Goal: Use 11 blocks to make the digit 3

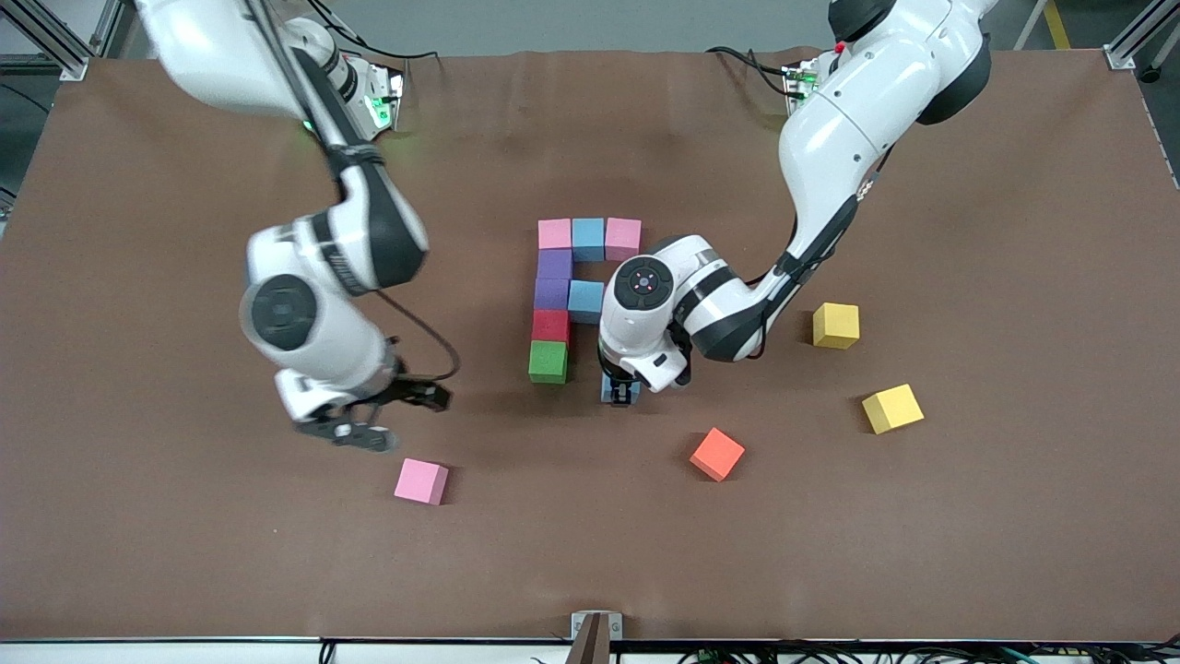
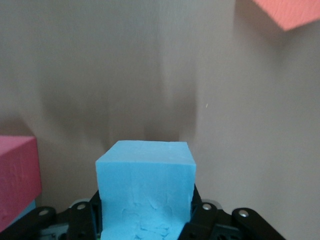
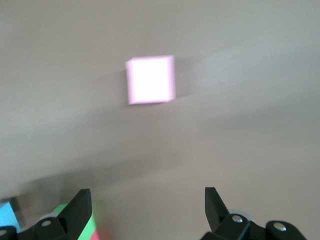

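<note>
The partly built digit 3 (image 1: 572, 277) lies mid-table: a bar of pink (image 1: 554, 233), light blue (image 1: 588, 238) and pink (image 1: 623, 237) blocks, then two purple blocks (image 1: 552, 278), a light blue one (image 1: 585, 301), a red one (image 1: 550, 326) and a green one (image 1: 548, 361). My left gripper (image 1: 619, 395) is shut on a light blue block (image 2: 145, 170), low over the table one block's width from the green block. My right gripper (image 1: 355, 433) is open and empty above a loose pink block (image 1: 421, 481), which also shows in the right wrist view (image 3: 150, 79). An orange block (image 1: 717, 454) lies loose.
Two yellow cubes (image 1: 836, 325) (image 1: 892, 408) lie toward the left arm's end of the table. The orange block's corner (image 2: 290, 12) and a pink block (image 2: 17, 175) show at the edges of the left wrist view. The green block (image 3: 60, 214) shows by my right gripper's finger.
</note>
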Robot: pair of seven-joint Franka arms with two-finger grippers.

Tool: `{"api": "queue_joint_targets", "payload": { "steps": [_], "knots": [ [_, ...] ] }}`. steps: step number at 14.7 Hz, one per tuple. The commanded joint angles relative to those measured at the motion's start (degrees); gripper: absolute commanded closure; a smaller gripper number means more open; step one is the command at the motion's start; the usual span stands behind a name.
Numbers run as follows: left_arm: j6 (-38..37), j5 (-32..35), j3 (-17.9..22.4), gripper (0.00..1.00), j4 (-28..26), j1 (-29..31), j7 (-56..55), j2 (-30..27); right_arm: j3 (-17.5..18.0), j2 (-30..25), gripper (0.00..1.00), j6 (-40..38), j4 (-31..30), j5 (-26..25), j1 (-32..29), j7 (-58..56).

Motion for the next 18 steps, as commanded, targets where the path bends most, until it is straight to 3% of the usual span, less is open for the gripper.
{"api": "queue_joint_targets", "payload": {
  "steps": [1, 7, 11, 15, 18],
  "knots": [
    [1.59, -0.86, 0.71, 0.54, 2.27, -1.64, -0.29, 1.77, 0.83, -4.25, 0.00, -3.42, -1.92, 0.08, -4.63, -6.95],
    [2.92, -0.86, 0.79, 0.54, 2.28, -3.13, -1.26, 3.09, 0.74, -9.78, 0.00, -12.38, -1.66, -1.93, -14.75, -28.59],
    [3.09, -0.86, 0.79, 0.54, 2.28, -3.83, -2.31, 3.53, 0.74, -11.28, 0.00, -21.07, 3.33, -8.35, -15.20, -29.58],
    [5.37, -0.86, 0.79, 0.54, 2.28, -4.54, -2.66, 4.23, 0.83, -11.20, 0.00, -28.82, 8.36, -7.83, -19.23, -33.87],
    [5.73, -0.86, 0.79, 0.54, 2.80, -4.98, -2.75, 4.67, 1.09, -11.28, 0.00, -29.09, 8.54, -7.21, -23.61, -38.00]
  ]
}}
